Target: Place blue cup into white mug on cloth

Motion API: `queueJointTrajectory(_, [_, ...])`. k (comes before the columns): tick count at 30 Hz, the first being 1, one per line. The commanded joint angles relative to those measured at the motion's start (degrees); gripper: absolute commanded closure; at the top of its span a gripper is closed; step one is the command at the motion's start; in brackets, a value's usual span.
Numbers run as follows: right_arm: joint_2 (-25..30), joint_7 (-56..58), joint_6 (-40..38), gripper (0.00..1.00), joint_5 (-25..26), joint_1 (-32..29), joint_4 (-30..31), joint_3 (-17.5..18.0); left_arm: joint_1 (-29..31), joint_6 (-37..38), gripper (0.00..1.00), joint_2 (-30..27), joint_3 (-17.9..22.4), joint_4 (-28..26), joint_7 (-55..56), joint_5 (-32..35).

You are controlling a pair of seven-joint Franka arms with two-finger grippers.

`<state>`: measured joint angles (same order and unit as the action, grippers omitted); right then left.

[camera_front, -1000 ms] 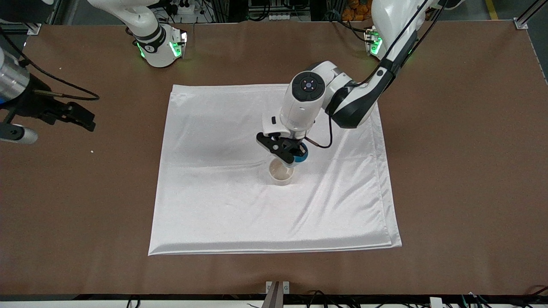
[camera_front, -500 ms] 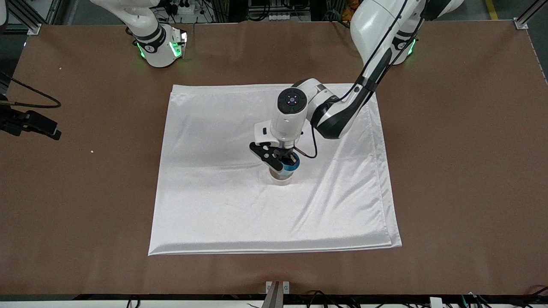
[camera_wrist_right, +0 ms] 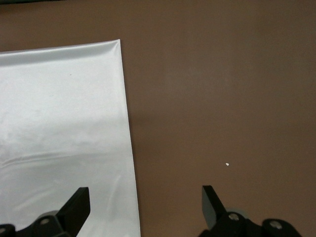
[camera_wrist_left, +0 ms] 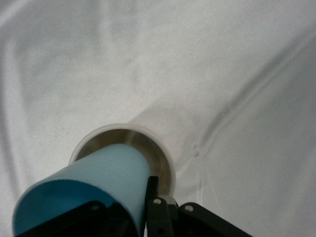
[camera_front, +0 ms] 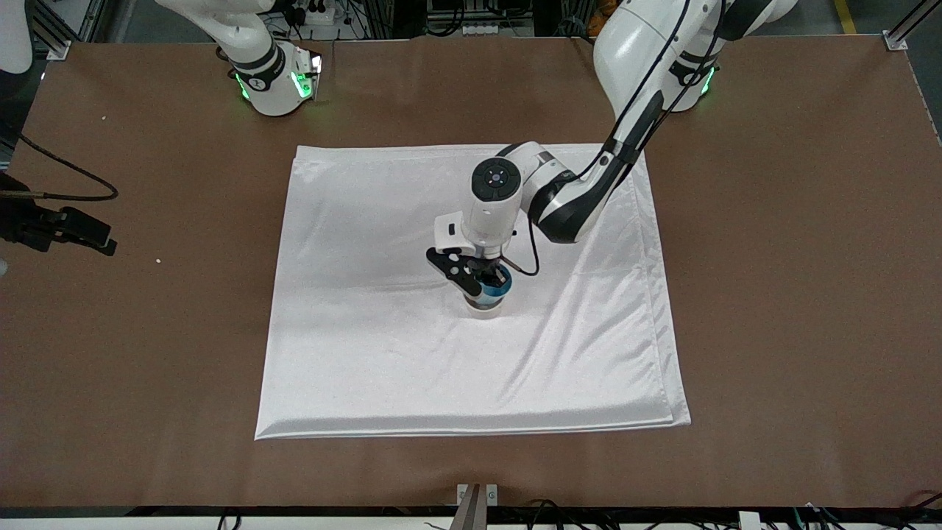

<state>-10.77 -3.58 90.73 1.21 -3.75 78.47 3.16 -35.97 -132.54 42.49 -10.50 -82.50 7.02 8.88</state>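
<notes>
Reaching in from its base at the top edge of the brown table [camera_front: 773, 294], the left arm holds its left gripper [camera_front: 482, 283] directly over the white mug [camera_front: 484, 308], the fingers clamped on the rim of the blue cup [camera_front: 494, 287]. The cup hangs tilted with its narrow bottom pointing down into the mug's mouth; in the left wrist view the light-blue cup [camera_wrist_left: 96, 185] fills the foreground, its brighter blue inside turned toward the camera, and its base overlaps the round pale opening of the mug [camera_wrist_left: 158, 148] just below it. Whether the cup's base already touches the inside of the mug cannot be told. The mug stands upright near the middle of the white cloth [camera_front: 368, 353], a shade toward the left arm's end of it and well clear of all four cloth edges; its handle cannot be made out. The cloth itself lies flat and shiny in the centre of the table, creased in long diagonal folds that run toward the middle of the edge nearest the camera from the left arm's end, with a doubled hem showing along that same side. The right arm waits at the right arm's end of the table, its right gripper [camera_front: 81, 232] hanging over bare brown table close to that table edge, well apart from the cloth. Seen through the right wrist view, the right gripper [camera_wrist_right: 145, 202] has its two dark fingers [camera_wrist_right: 76, 205] spread wide and holding nothing, above the spot where the cloth's edge [camera_wrist_right: 64, 123] meets the table [camera_wrist_right: 222, 98], with a tiny white speck [camera_wrist_right: 227, 164] lying on the brown surface nearby.
</notes>
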Motion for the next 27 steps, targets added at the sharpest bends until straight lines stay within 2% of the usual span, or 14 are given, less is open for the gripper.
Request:
queueJointTrajectory(1, [2.8, 1.2, 1.3, 0.00, -0.9, -0.7, 3.4, 0.4, -0.5, -0.4, 0.97, 1.0, 0.4, 1.7, 0.0, 1.1])
queueJointTrajectory(4, [2.9, 1.6, 1.0, 0.00, -0.9, -0.8, 3.4, 0.2, -0.4, -0.4, 0.74, 0.8, 0.4, 1.7, 0.0, 1.0])
queueJointTrajectory(5, [3.3, 1.7, 0.9, 0.00, -0.9, -0.7, 3.5, 0.1, -0.4, -0.4, 0.56, 0.7, 0.4, 1.7, -0.1, 1.0])
queueJointTrajectory(6, [3.7, 2.1, 0.8, 0.00, -0.9, -0.7, 3.9, 0.0, -0.4, -0.4, 0.18, 0.5, 0.4, 1.6, -0.3, 1.0])
queueJointTrajectory(7, [4.2, 2.5, 0.8, 0.00, -0.9, -0.7, 4.5, 0.0, -0.4, -0.4, 0.00, 0.4, 0.4, 1.6, 0.1, 1.0])
queueJointTrajectory(13, [5.6, 3.8, 0.9, 0.00, -0.9, -0.3, 6.3, -0.2, -0.2, -0.3, 0.00, -1.0, 0.0, 1.6, 0.1, 1.1])
queueJointTrajectory(16, [6.1, 3.8, 0.9, 0.00, -0.9, 0.6, 6.9, -1.4, 0.2, 0.1, 0.00, -2.4, 0.0, 1.2, -0.2, 0.9])
queueJointTrajectory(22, [6.7, 6.0, 1.6, 0.00, -1.1, 1.0, 7.8, -2.2, 0.6, 6.8, 0.00, -8.4, 0.0, -0.7, -0.1, 1.0])
queueJointTrajectory(27, [8.3, 6.5, 2.3, 0.00, -1.6, 1.0, 10.2, -2.7, 2.7, 11.3, 0.00, -16.5, -0.1, -5.8, 0.2, 0.8])
